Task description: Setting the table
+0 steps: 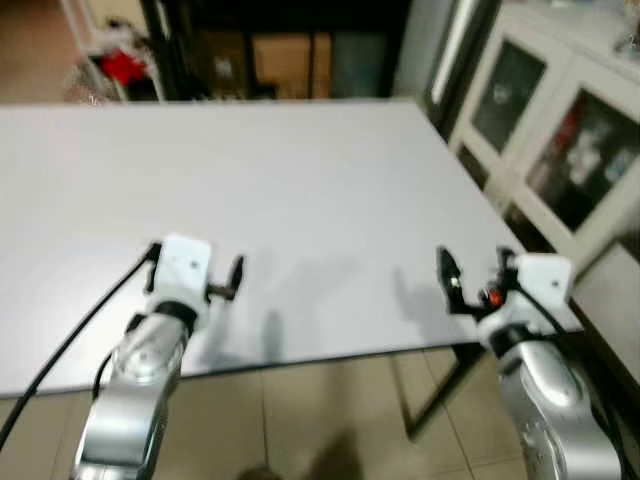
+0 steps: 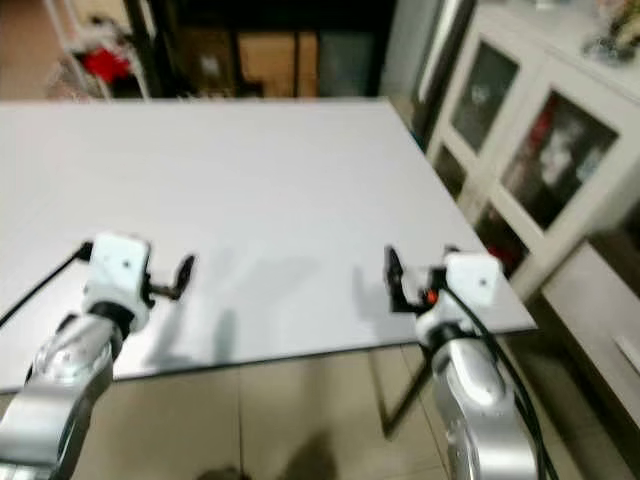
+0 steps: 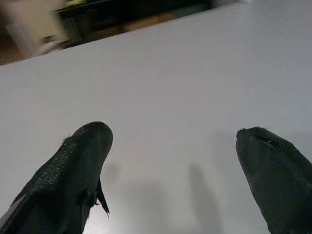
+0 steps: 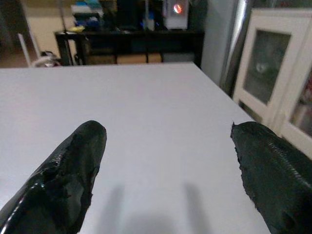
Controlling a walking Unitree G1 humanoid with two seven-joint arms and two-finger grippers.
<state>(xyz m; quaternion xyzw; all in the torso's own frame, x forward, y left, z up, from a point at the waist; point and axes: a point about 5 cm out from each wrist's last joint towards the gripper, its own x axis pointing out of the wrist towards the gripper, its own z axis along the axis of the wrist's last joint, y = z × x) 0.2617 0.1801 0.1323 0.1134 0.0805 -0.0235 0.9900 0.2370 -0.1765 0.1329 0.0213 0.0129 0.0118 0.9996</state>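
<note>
Two grippers are raised over the near edge of a large white table (image 1: 300,180), both unloaded. Left gripper (image 3: 173,161) sits above the near-left part of the tabletop; in the left wrist view its two black fingers (image 3: 73,175) stand wide apart with nothing between them but bare surface and their shadows. Right gripper (image 4: 170,165) sits above the near-right corner, fingers likewise spread wide and holding nothing. No tableware can be made out on the tabletop in either head view or wrist view. A white glass-fronted cabinet (image 1: 560,140) stands beside the table on the robot's right. Dark shelving (image 4: 131,44) runs along the far wall beyond the table. Tiled floor (image 1: 330,420) shows below the near table edge, with a dark table leg (image 1: 440,390) beneath the near-right corner.
</note>
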